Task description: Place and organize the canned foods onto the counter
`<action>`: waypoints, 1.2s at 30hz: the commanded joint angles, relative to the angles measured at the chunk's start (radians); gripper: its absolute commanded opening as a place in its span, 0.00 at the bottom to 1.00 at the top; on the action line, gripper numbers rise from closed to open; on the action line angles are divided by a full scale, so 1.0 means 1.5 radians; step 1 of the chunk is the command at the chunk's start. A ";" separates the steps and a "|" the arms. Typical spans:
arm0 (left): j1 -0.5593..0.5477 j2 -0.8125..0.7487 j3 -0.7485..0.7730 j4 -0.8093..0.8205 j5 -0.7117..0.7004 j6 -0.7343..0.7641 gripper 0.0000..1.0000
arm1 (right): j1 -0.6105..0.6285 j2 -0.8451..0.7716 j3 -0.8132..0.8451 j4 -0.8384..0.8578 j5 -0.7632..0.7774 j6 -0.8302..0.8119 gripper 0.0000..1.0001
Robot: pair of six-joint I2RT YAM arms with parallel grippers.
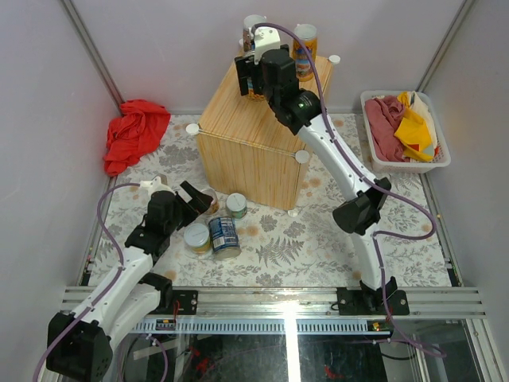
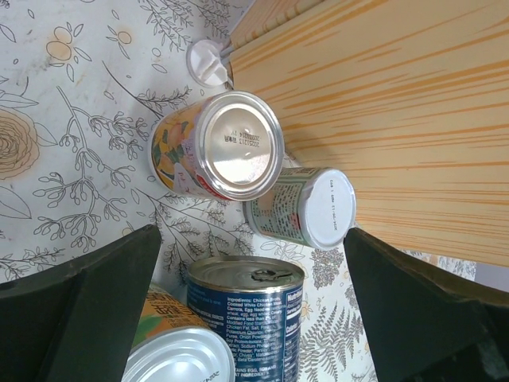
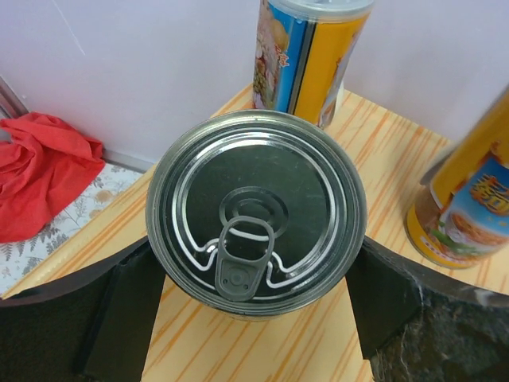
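The wooden counter (image 1: 246, 139) stands mid-table. My right gripper (image 1: 253, 79) is over its far part, shut on a can with a pull-tab lid (image 3: 256, 215); its label is hidden. Two tall orange-blue cans (image 1: 305, 48) (image 1: 253, 28) stand at the counter's back, also in the right wrist view (image 3: 306, 52) (image 3: 469, 207). My left gripper (image 1: 199, 203) is open and empty, low over the mat. Ahead of it are a flowery-labelled can (image 2: 231, 147) and a green can (image 2: 306, 208), both standing by the counter's wall (image 2: 382, 119). A blue can (image 2: 246, 318) and an orange-labelled can (image 2: 171, 350) are nearer.
A red cloth (image 1: 135, 131) lies at the back left. A white basket (image 1: 406, 165) full of cloths sits at the back right. A floral mat (image 1: 334, 247) covers the table. Grey walls close in on three sides.
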 commanded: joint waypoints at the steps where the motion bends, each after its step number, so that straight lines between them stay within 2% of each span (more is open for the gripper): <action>1: 0.007 0.006 0.008 0.044 -0.004 0.021 1.00 | -0.010 -0.015 0.078 0.186 -0.044 0.023 0.00; 14: 0.019 0.028 -0.009 0.073 0.001 0.020 1.00 | -0.017 0.036 0.090 0.246 -0.070 0.031 0.00; 23: 0.034 0.045 -0.015 0.090 0.012 0.027 1.00 | -0.024 0.063 0.089 0.288 -0.062 -0.002 0.00; 30: 0.042 0.056 -0.021 0.108 0.020 0.018 1.00 | -0.034 0.069 0.088 0.288 -0.070 0.001 0.01; 32: 0.042 0.058 -0.022 0.110 0.022 0.013 1.00 | -0.035 0.066 0.082 0.286 -0.071 0.002 0.10; 36: 0.042 0.051 -0.025 0.111 0.027 0.004 1.00 | -0.034 0.046 0.057 0.280 -0.076 0.006 0.56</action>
